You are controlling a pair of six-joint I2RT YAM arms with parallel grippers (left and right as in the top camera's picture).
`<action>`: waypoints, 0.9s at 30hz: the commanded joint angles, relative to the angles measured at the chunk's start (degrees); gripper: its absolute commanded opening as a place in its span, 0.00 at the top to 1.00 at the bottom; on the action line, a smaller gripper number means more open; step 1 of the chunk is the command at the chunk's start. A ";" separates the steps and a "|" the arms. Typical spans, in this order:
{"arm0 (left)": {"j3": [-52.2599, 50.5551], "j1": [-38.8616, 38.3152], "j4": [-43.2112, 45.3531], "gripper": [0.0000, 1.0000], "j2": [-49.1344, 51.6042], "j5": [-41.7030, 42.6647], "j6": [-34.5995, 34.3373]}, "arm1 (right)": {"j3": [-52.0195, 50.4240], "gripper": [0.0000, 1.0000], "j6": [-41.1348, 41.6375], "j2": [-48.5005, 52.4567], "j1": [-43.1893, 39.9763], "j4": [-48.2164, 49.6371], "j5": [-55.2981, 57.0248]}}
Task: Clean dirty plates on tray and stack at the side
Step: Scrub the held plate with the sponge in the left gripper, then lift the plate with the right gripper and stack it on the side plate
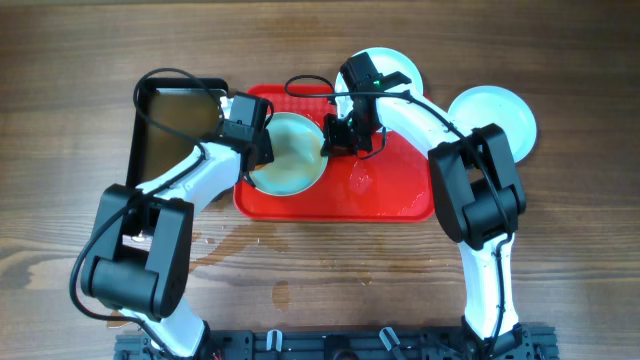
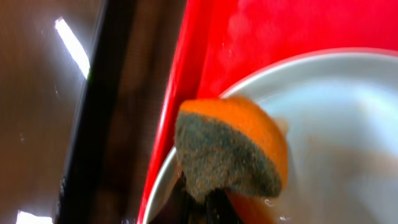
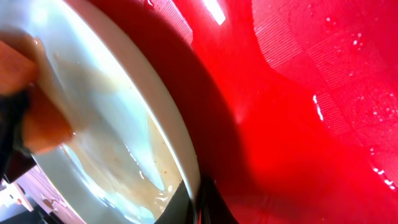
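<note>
A pale plate (image 1: 295,158) with brownish wash water lies on the left of the red tray (image 1: 390,195). My left gripper (image 1: 262,150) is shut on an orange sponge with a grey-green scouring face (image 2: 230,155), pressed on the plate's left rim (image 2: 336,137). My right gripper (image 1: 335,142) is shut on the plate's right rim (image 3: 186,155), its fingers (image 3: 202,202) pinching the edge; the plate looks tilted. The sponge also shows in the right wrist view (image 3: 37,124). A second plate (image 1: 395,65) sits on the tray's back edge. A third plate (image 1: 500,115) sits to the right.
A black rectangular pan (image 1: 175,120) stands left of the tray; its edge shows in the left wrist view (image 2: 93,124). The tray floor (image 3: 298,112) is wet. Water spots lie on the wooden table (image 1: 240,240) in front of the tray.
</note>
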 commanded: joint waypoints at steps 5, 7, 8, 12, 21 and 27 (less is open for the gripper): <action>-0.94 -0.44 -10.49 0.96 0.87 33.57 -1.33 | -0.55 0.96 -0.42 1.70 0.28 0.04 0.28; -0.31 1.38 -9.94 0.96 0.87 40.96 -1.33 | -0.55 0.96 -0.39 1.70 0.28 0.09 0.28; 0.22 2.14 -9.77 0.96 0.87 42.86 -1.33 | -0.55 0.96 -0.42 1.70 0.28 0.11 0.28; 2.69 6.88 -4.00 0.96 0.76 46.82 -1.66 | -0.55 0.96 -0.42 1.70 0.28 0.11 0.28; 5.92 8.50 -1.88 0.96 -1.18 46.23 -1.77 | -0.55 0.74 1.33 1.70 3.30 2.47 2.36; 5.92 8.52 -2.29 0.96 -1.18 44.13 -1.75 | -0.52 0.96 2.75 1.14 -0.26 1.51 2.01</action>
